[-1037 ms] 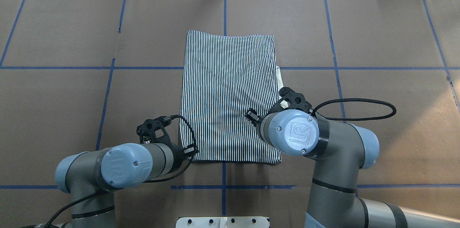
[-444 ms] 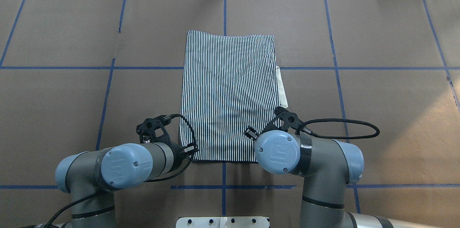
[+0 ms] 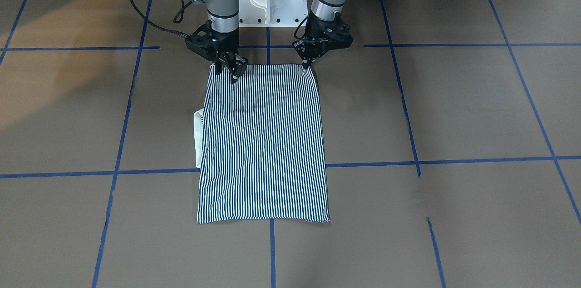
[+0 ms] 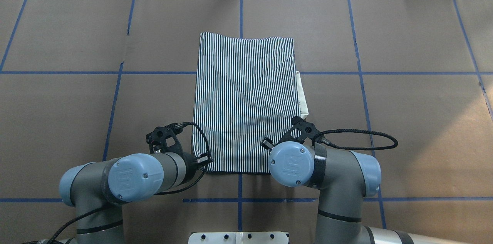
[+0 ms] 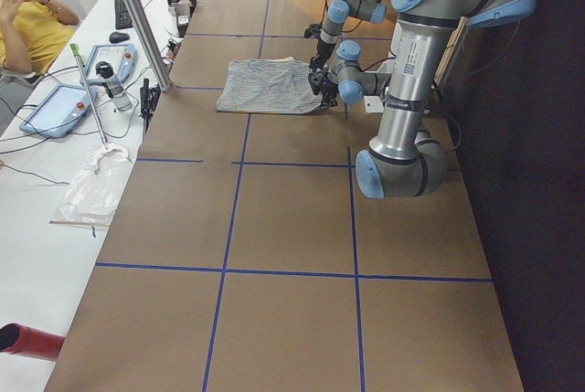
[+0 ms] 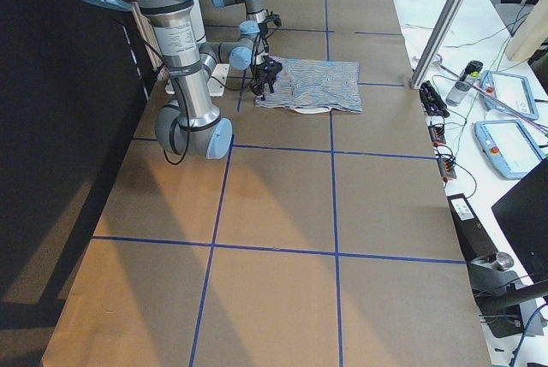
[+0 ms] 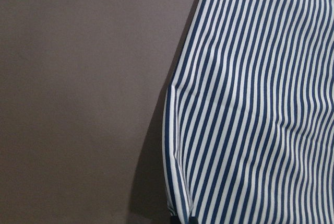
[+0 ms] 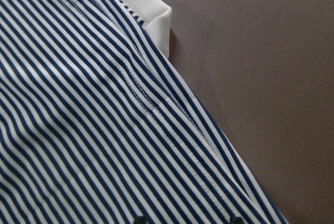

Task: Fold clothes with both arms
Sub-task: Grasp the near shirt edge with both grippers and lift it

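The polo shirt (image 4: 242,101) lies flat mid-table, its long axis running away from us, and we stand at its near hem's two corners, left gripper (image 3: 308,64) pinching one, right gripper (image 3: 227,72) spread above the other.

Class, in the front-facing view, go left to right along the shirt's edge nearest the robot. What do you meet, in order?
Right gripper, over one corner of the striped shirt → vertical blue tape line → left gripper, at the other corner.
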Available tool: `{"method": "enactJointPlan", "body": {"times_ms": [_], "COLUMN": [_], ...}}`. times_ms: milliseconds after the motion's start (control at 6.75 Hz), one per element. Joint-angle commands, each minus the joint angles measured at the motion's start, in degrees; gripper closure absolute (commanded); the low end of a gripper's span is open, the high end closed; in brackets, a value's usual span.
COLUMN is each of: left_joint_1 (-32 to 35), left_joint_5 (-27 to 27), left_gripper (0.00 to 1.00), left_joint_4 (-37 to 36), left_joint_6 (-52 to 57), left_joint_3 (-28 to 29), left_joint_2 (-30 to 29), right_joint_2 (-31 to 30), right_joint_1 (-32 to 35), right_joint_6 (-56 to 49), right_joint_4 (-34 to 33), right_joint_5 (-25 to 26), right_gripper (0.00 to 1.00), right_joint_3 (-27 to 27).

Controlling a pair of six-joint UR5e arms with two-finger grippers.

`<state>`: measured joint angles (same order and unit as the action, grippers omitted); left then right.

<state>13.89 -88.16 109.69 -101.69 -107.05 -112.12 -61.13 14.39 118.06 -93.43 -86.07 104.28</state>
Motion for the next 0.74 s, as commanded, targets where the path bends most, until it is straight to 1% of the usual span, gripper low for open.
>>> {"method": "enactJointPlan", "body": {"times_ms": [0,296,444,592], "left_joint_1": [0.0,0.0,0.0,0.0], "left_joint_5": [0.0,0.0,0.0,0.0], "left_gripper": [1.00,1.00,1.00,1.00], "left_joint_4": [0.0,0.0,0.0,0.0], "left_joint_6": [0.0,0.0,0.0,0.0], "left_joint_3": [0.0,0.0,0.0,0.0], "left_joint_2": [0.0,0.0,0.1,0.0], "right_joint_2": [0.0,0.0,0.0,-0.1], "right_joint_1": [-0.6,-1.1,-1.2,-1.2], "right_joint_6": [0.0,0.0,0.1,2.6], "right_joint_4": [-0.2,-0.2,-0.3,-0.2], "right_joint_5": [-0.1,-0.1,-0.1,-0.1], "right_gripper": [0.41,0.42,0.49,0.99], "right_joint_3": [-0.2,-0.2,-0.2,-0.2]}}
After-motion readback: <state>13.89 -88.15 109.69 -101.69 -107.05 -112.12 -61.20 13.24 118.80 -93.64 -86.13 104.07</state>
